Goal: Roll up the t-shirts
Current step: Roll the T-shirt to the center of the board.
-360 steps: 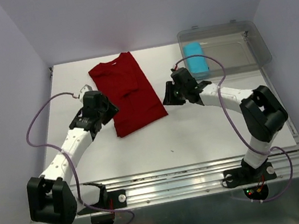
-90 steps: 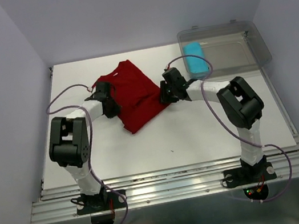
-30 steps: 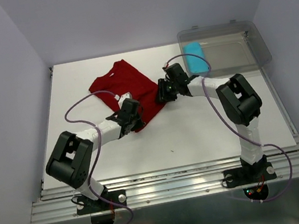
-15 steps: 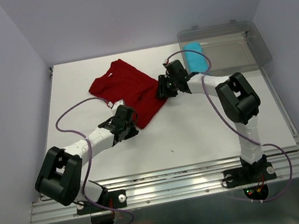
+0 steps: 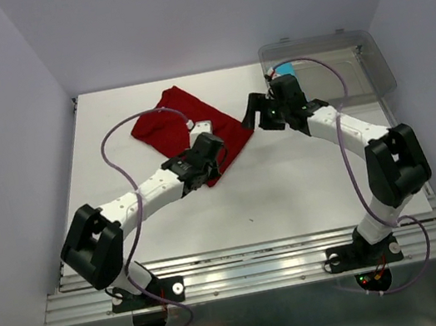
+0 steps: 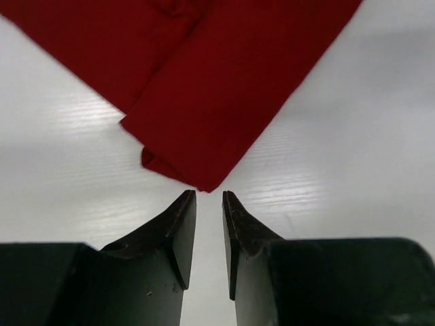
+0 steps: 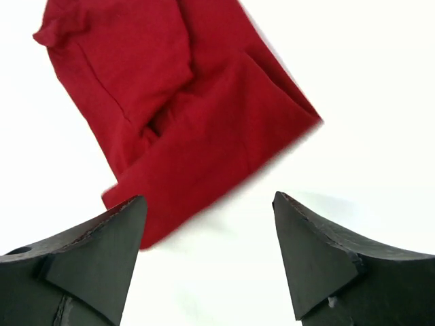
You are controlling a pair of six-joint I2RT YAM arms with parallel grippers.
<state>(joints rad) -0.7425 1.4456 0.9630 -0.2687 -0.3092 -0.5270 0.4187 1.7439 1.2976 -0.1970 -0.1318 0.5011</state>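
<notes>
Red shirt [image 7: 204,136]: folded, flat on tabletop [image 7: 360,81].
My left end effector [image 6: 209,197]: narrow gap, empty, just short of shirt's corner.
My right end effector [image 7: 209,204]: spread wide, empty, near shirt's edge.

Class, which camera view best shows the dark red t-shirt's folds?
Right wrist: the dark red t-shirt is large, folds clear. Top external shows it small, partly under the left arm; left wrist, only one corner.

The top camera sits above and behind my bases [image 5: 145,298], looking down over the whole tabletop [image 5: 307,189]. My left wrist camera peers close past my left fingers [image 6: 173,238] at a corner of the red shirt [image 6: 224,81]. My right wrist camera, seemingly higher, looks past my right fingers [image 7: 95,258] at most of that shirt.
</notes>
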